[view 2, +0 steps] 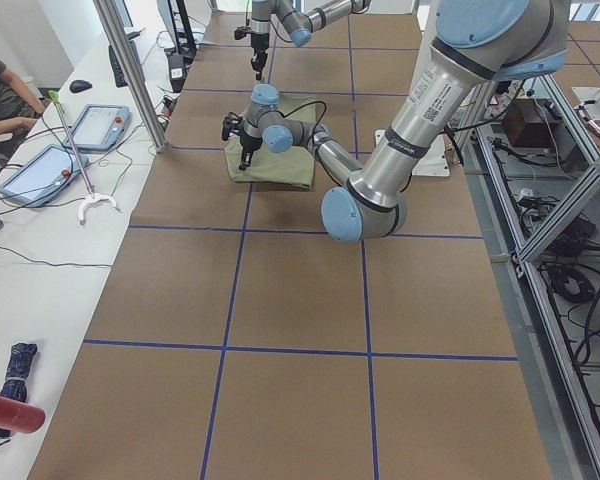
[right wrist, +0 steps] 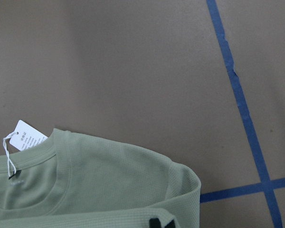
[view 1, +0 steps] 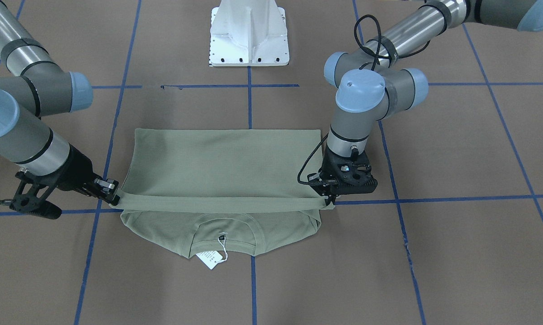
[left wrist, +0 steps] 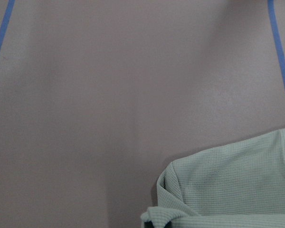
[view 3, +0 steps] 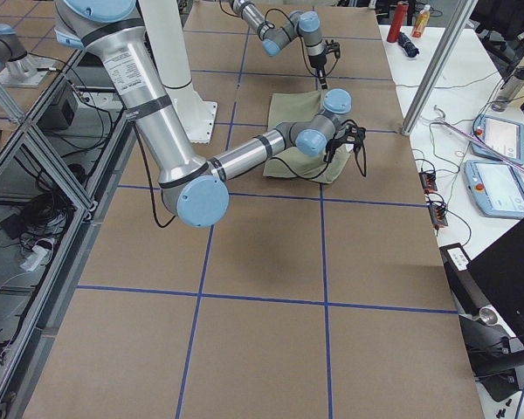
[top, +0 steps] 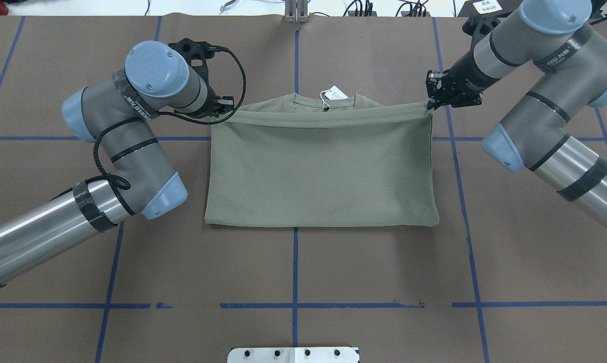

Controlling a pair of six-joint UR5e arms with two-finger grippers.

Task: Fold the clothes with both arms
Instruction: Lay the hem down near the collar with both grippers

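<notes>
While the green shirt [top: 318,171] lies folded on the middle of the table [top: 293,267], the left gripper [view 1: 331,198] and right gripper [view 1: 112,193] each pinch 1 hem corner near the collar [view 1: 224,225]. Best to lower both together, hem straight, then let go.

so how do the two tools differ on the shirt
Left black two-finger tool points nearly straight down; right black two-finger tool does much the same. Left wrist stands nearly upright, right wrist likewise. Both pinch a corner of the sage-green knit shirt, stretching its edge taut.
</notes>
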